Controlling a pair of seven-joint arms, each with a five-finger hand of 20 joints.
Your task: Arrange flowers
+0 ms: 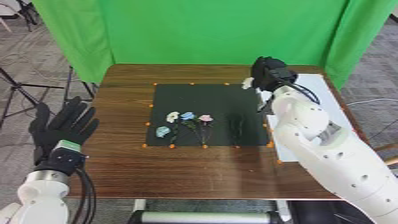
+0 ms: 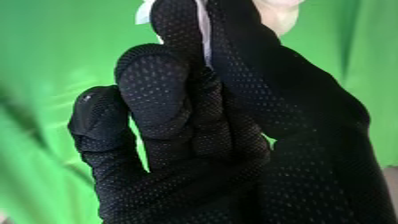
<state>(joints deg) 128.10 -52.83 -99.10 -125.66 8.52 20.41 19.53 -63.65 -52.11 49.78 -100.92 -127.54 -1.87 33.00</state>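
A faint gloss marks the brown wooden bench; the dark rectangular mat and creased green cloth curtain look matt, while rough-textured black fabric covers my right hand.

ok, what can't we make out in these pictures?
- Head view: any stem of the white bloom; hidden by the right hand.
- Right wrist view: full outline of the pale petals; top edge and fingers cut it off.
- Head view: what the dark strands are; too small, dark on the dark mat.
- Head view: middle of the white sheet; under the right arm.
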